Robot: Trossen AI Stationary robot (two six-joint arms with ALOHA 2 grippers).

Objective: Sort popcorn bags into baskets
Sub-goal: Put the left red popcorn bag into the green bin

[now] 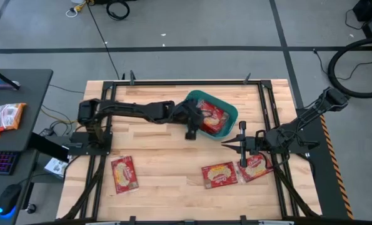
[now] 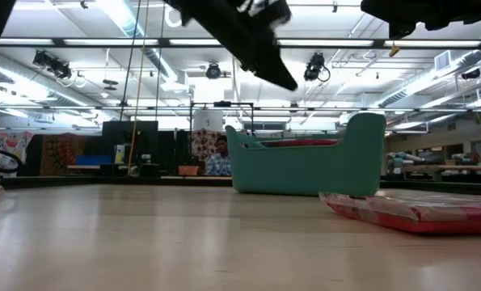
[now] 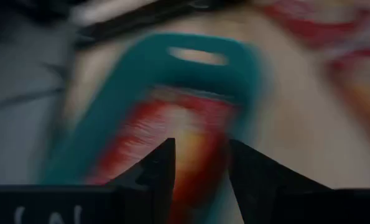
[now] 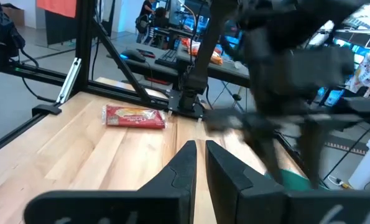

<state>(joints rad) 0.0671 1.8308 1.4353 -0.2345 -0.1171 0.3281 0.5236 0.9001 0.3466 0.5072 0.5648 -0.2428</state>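
The teal basket (image 1: 231,112) stands at the table's far middle with red popcorn bags (image 1: 212,117) lying in it; it also shows in the low view (image 2: 305,166). My left gripper (image 1: 194,123) hovers open and empty above the basket's left end, and its wrist view shows its open fingers (image 3: 200,162) over a red bag (image 3: 178,124) in the basket (image 3: 141,68). My right gripper (image 1: 228,142) is shut and empty, level, just near of the basket. Three bags lie flat on the table: at near left (image 1: 124,174), near middle (image 1: 219,175) and under my right arm (image 1: 256,167).
Black frame rails (image 1: 173,81) run along the table's far edge and both sides. A desk (image 1: 10,125) with a keyboard and snack packets stands off the table's left. The right wrist view shows the near-left bag (image 4: 135,116) and my left arm (image 4: 284,93). Bare wood lies between the near bags.
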